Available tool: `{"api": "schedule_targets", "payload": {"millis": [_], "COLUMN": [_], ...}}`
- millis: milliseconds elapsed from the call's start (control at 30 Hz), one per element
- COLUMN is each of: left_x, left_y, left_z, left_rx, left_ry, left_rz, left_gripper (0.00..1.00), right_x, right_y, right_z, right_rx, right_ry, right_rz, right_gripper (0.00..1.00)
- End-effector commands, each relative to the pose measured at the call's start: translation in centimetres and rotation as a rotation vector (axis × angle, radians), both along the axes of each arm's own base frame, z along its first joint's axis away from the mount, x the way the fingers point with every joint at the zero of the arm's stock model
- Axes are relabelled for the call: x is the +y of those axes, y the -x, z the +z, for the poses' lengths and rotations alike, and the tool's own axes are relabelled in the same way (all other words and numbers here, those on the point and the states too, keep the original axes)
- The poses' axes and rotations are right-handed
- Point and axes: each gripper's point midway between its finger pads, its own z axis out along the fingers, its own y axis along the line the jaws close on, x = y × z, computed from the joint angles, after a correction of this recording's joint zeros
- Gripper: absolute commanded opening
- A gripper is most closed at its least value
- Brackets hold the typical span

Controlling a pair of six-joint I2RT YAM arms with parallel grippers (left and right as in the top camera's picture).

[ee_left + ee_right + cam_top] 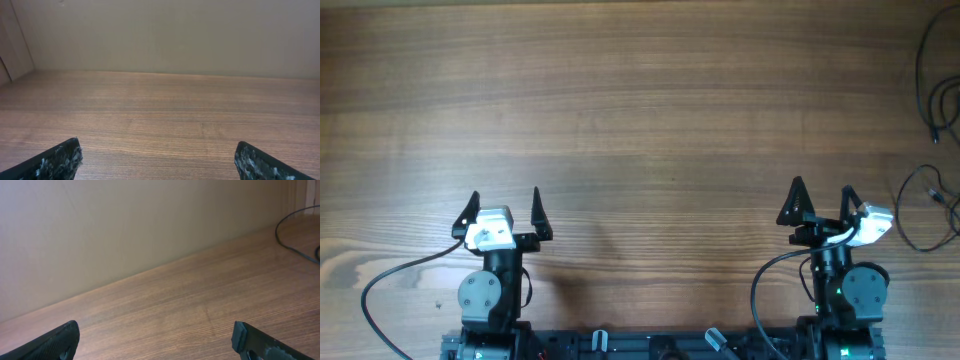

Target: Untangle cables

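Thin black cables [930, 205] lie in loose loops at the table's far right edge, running partly out of the overhead view; a curve of one cable [290, 235] shows at the upper right of the right wrist view. My right gripper [822, 196] stands open near the front right, a little left of the cables and apart from them. My left gripper [503, 204] stands open at the front left, far from the cables. Nothing lies between the fingertips [62, 157] in the left wrist view or the fingertips [250, 337] in the right wrist view.
The wooden table [640, 130] stretches wide in front of both arms. A beige wall [165, 35] rises at its far edge. Thicker black arm cables [390, 280] curve beside each arm base at the front.
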Motion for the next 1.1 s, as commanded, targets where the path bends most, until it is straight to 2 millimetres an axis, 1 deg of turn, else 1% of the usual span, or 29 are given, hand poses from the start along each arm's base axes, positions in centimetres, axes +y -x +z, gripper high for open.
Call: {"api": "schedule_targets", "payload": {"millis": [0,433,533,700,833,933,1067], "left_x": [0.10,0.10,0.10,0.10,0.10,0.10,0.10], "left_y": [0.03,0.03,0.03,0.03,0.03,0.03,0.03], "left_z": [-0.03,-0.03,-0.03,-0.03,-0.03,-0.03,-0.03], "left_rx": [-0.002,-0.002,-0.002,-0.002,-0.002,-0.002,-0.002], "left_ry": [-0.019,-0.019,-0.019,-0.019,-0.019,-0.019,-0.019], "left_rz": [0.003,0.003,0.003,0.003,0.003,0.003,0.003], "left_gripper": [1.00,1.00,1.00,1.00,1.00,1.00,1.00], "right_x": [0.25,0.08,0.10,0.36,0.34,0.23,0.22], "right_y": [-0.06,-0.15,-0.15,-0.16,-0.16,-0.16,-0.16], "right_z": [-0.15,-0.24,-0.25,-0.27,-0.27,-0.27,-0.28], "right_rx": [-0.019,-0.032,-0.031,-0.029,-0.027,-0.025,-0.021], "right_ry": [0.016,0.039,0.069,0.153,0.251,0.293,0.412], "right_rz": [0.032,0.039,0.040,0.056,0.056,0.050,0.051], "right_gripper": [1.00,1.00,1.00,1.00,1.00,1.00,1.00]}}
